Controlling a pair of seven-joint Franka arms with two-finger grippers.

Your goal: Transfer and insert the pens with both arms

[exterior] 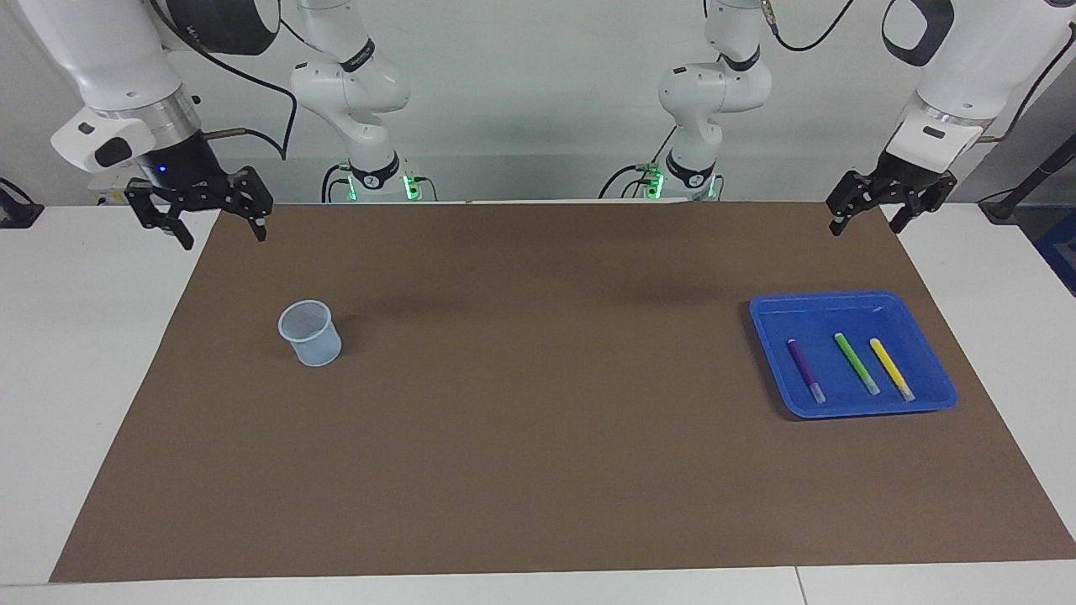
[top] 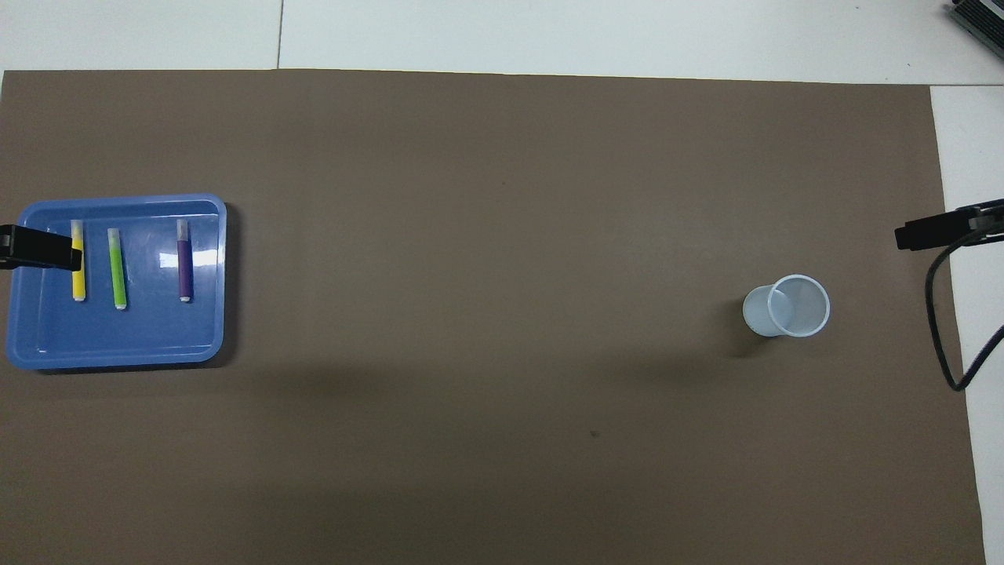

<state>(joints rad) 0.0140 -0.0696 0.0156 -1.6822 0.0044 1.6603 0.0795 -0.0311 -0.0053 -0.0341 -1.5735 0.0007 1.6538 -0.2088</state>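
Three pens lie side by side in a blue tray (exterior: 841, 304) at the left arm's end of the mat: purple (exterior: 805, 370), green (exterior: 857, 364) and yellow (exterior: 891, 369). From overhead the purple pen (top: 184, 270), green pen (top: 118, 267) and yellow pen (top: 78, 281) show in the tray (top: 118, 357). My left gripper (exterior: 866, 225) hangs open and empty, high over the mat's corner by the robots. One of its fingers (top: 39, 256) crosses the yellow pen overhead. My right gripper (exterior: 223, 238) hangs open and empty over the mat's other corner.
A pale blue cup (exterior: 310, 334) stands upright on the brown mat (exterior: 538, 403) at the right arm's end, also seen from overhead as the cup (top: 787, 306). Two smaller white arms with green lights (exterior: 374, 181) stand at the table's edge by the robots.
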